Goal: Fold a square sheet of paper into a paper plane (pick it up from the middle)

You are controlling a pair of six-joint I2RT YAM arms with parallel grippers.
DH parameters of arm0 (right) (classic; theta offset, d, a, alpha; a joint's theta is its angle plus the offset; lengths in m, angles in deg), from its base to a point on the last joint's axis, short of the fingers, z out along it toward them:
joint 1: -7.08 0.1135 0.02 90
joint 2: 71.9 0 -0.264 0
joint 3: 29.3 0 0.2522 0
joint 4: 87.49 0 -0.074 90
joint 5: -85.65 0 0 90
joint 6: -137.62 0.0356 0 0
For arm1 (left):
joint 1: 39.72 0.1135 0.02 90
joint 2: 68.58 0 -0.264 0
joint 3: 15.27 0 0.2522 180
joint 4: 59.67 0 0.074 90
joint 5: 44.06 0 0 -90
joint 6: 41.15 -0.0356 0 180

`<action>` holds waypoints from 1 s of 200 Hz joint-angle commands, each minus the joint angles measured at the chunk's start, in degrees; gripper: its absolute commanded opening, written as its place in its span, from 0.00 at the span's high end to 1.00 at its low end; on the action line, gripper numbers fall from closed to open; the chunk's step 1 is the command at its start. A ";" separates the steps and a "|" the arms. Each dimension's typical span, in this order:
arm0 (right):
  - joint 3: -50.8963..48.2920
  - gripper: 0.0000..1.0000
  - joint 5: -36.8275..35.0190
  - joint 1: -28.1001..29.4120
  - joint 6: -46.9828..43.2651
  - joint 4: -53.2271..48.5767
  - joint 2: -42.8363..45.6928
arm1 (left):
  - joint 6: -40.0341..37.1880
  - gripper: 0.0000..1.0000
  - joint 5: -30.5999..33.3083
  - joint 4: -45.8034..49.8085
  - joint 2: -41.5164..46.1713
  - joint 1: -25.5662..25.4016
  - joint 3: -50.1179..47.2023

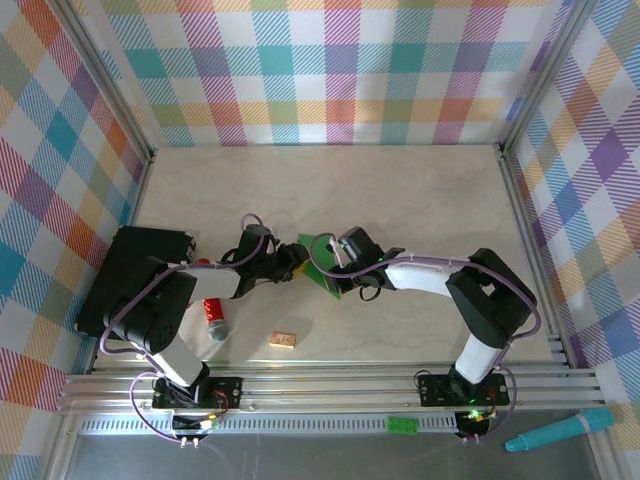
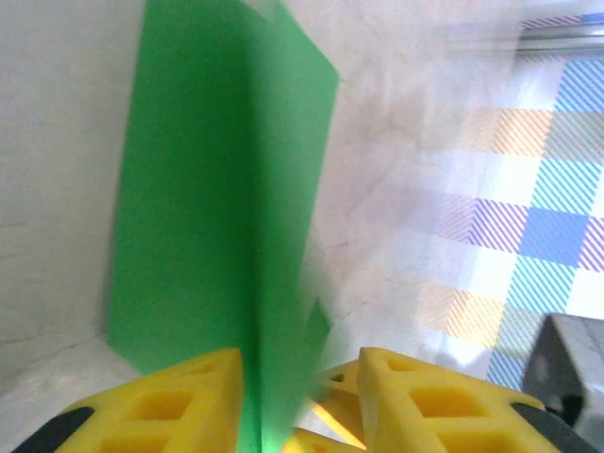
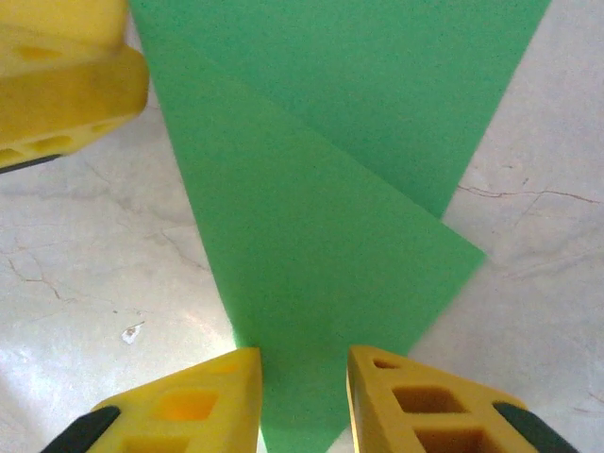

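Yellow fingers of the right gripper [image 3: 304, 377] straddled the paper [image 3: 330, 236], folded green, at lower frame; the left gripper [image 2: 300, 377] likewise. Whether either clamped was unclear. Mid-frame overhead, it looked light and floppy, best pinched along folds.

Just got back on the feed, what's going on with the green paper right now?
The two arms face each other at the middle of the table, both working on the green paper. It carries a diagonal fold, one layer lying over another, but it is not a plane yet. The left tool and the right tool each have the sheet running between their fingers, from opposite sides. Whether either one is actually clamped on it is not clear from these views.
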 commanded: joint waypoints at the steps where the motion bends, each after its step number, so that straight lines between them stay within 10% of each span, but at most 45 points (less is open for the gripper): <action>1: 0.72 0.69 2.23 -0.64 1.42 1.82 -0.76 | -0.82 0.58 -3.02 -8.25 -2.01 0.32 -1.59; 200: 2.59 0.79 4.80 -3.30 3.36 -0.16 -4.20 | -11.54 0.60 -10.90 -0.82 -8.57 0.11 3.33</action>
